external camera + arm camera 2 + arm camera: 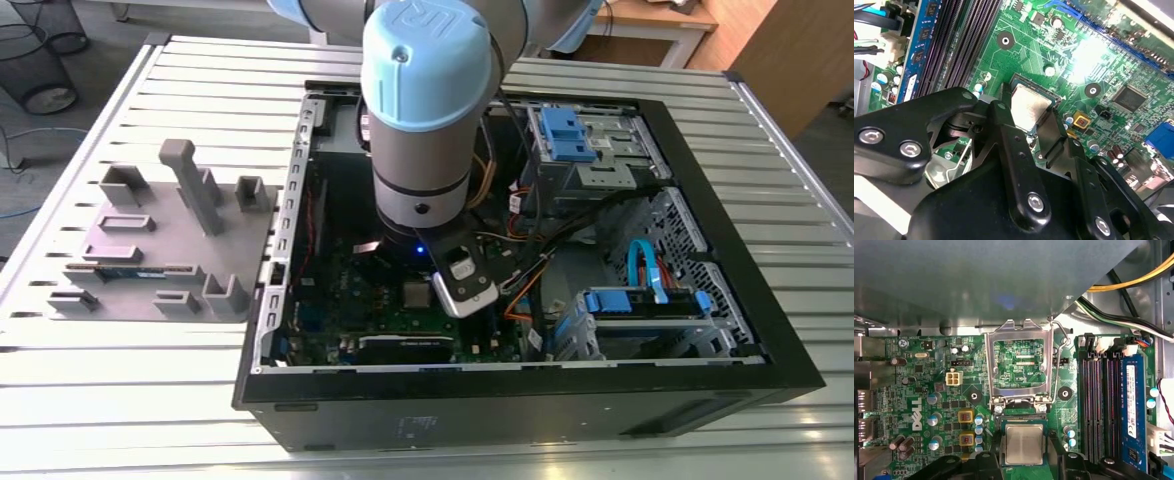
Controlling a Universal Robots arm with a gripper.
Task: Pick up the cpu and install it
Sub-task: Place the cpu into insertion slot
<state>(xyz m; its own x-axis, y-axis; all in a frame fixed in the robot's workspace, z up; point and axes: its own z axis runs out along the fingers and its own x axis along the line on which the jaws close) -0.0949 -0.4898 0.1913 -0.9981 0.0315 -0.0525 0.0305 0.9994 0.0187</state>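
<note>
The cpu (1024, 444) is a small square chip with a silver-grey top, and it lies level at the dark socket of the green board (929, 390). In both wrist views my gripper (1025, 452) has a black finger (998, 447) close against each of two opposite edges of the chip, shut on it. The second wrist view shows the cpu (1026, 106) and the gripper (1029, 122) over the socket's frame. In the exterior view the arm reaches down into the open computer case (747, 200), with the cpu (416, 293) beside the wrist. Whether the chip is seated I cannot tell.
The socket's metal load plate (990, 365) stands swung open beside the chip. Memory slots (1099, 400) and a blue-labelled stick (1134, 410) run beside the socket. Cables (1134, 282) and blue drive cages (641, 305) crowd the case. A grey moulded tray (147, 230) sits at the exterior view's left.
</note>
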